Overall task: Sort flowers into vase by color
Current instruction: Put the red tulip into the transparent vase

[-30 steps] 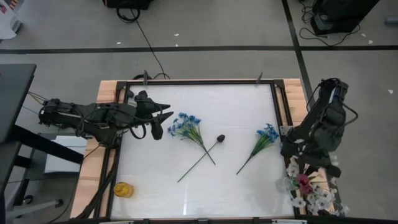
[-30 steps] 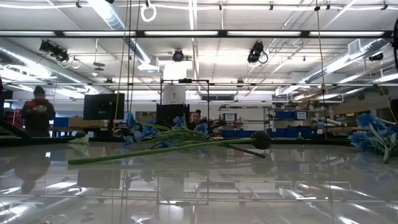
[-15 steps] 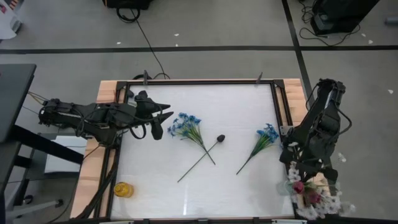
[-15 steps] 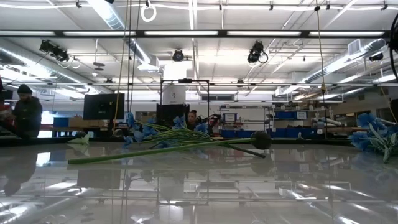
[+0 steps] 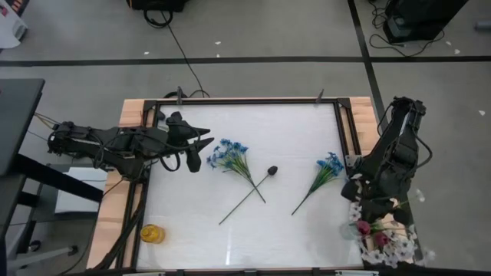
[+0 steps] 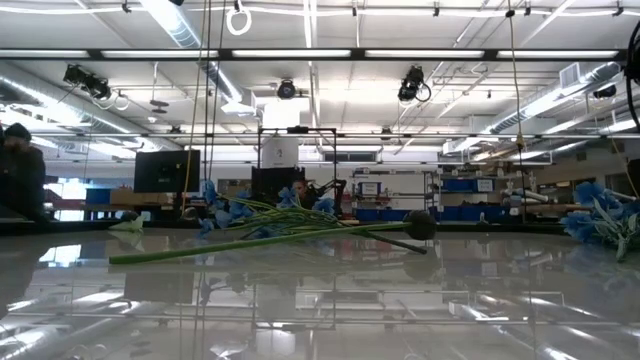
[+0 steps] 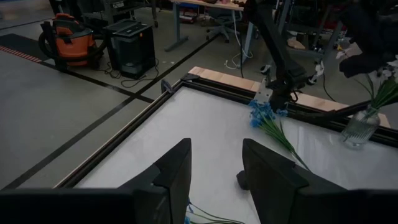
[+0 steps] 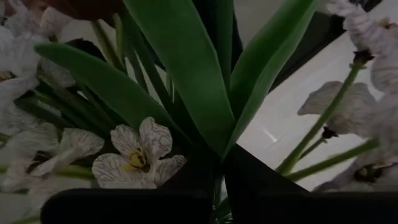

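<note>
My left gripper (image 5: 205, 145) (image 7: 214, 167) hangs open over the table's left part, pointing at a blue-blossom bunch (image 5: 229, 156) (image 6: 228, 210) that lies flat. A blackish bud (image 5: 271, 170) (image 6: 420, 225) (image 7: 241, 180) lies mid-table, and its long stem crosses the bunch's stems. A second blue sprig (image 5: 328, 166) (image 7: 263, 114) lies to the right. My right gripper (image 8: 217, 171) is at the table's right near corner, over a glass vase (image 7: 360, 127). The vase holds white sprays (image 5: 395, 247) (image 8: 138, 149) and dark red buds (image 5: 363, 228). The right gripper is shut on a green-leaved sprig. My right gripper pinches a sprig between its two fingers at the base of its broad green leaves (image 8: 214, 143). The leaves stand past the fingertips among the white blossoms. In the high view the arm itself hides the contact.
A small yellow thing (image 5: 152, 234) stands near the left near corner. A dark raised frame (image 5: 245, 101) borders the white table. The table's far part and its near middle are bare. A person (image 6: 20, 170) is in the room far behind the table.
My right arm has moved toward the near edge over the vase, and the white and red blossoms there have shifted about. In the room behind, a person has walked off toward the left. The flowers on the table and my left arm have kept still.
</note>
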